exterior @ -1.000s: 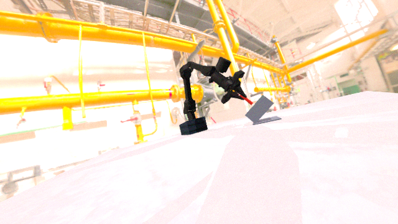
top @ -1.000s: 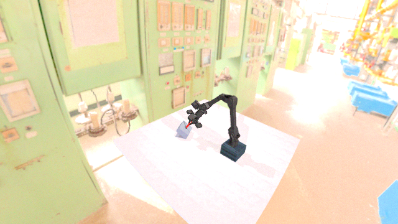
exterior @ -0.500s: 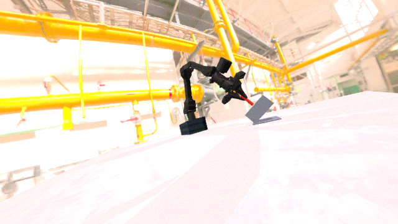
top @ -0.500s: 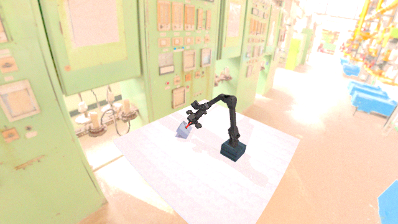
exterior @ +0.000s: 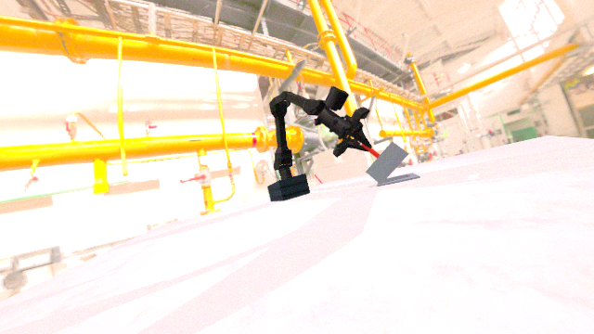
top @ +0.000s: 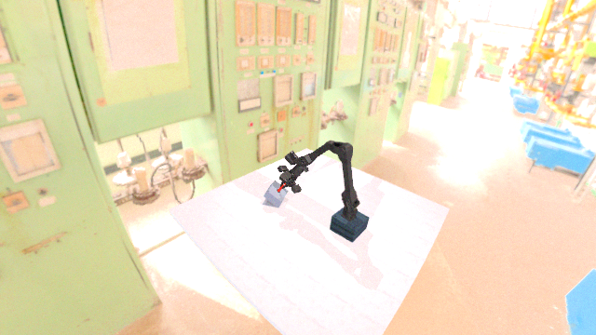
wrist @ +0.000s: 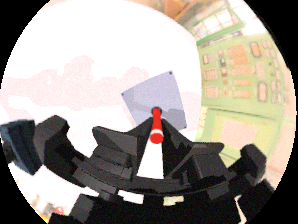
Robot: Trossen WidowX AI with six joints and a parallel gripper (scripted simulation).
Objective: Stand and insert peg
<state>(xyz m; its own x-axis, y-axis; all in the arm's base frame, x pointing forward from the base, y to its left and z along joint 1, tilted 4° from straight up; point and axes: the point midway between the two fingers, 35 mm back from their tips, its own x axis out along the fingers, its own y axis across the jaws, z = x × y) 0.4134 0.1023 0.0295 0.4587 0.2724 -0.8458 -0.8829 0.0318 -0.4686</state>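
Note:
The red peg [top: 280, 188] [exterior: 371, 150] [wrist: 157, 121] is tilted, with its plain end down toward the panel and its white band near the upper end, as the wrist view shows. My gripper [top: 285, 184] [exterior: 364, 144] [wrist: 158, 125] is shut on the peg, above the sloped face. The grey-blue sloped panel [top: 275, 196] [exterior: 388, 162] [wrist: 150, 95] stands on the table. The plain end is at the dark hole [wrist: 157, 109] in its face and covers part of it. How far the peg is inside the hole cannot be told.
The panel's flat base [exterior: 404, 178] rests on the table [top: 279, 261] [exterior: 418, 260]. The arm's dark base block [top: 349, 225] [exterior: 289, 187] [wrist: 22, 145] stands on the same table, away from the panel.

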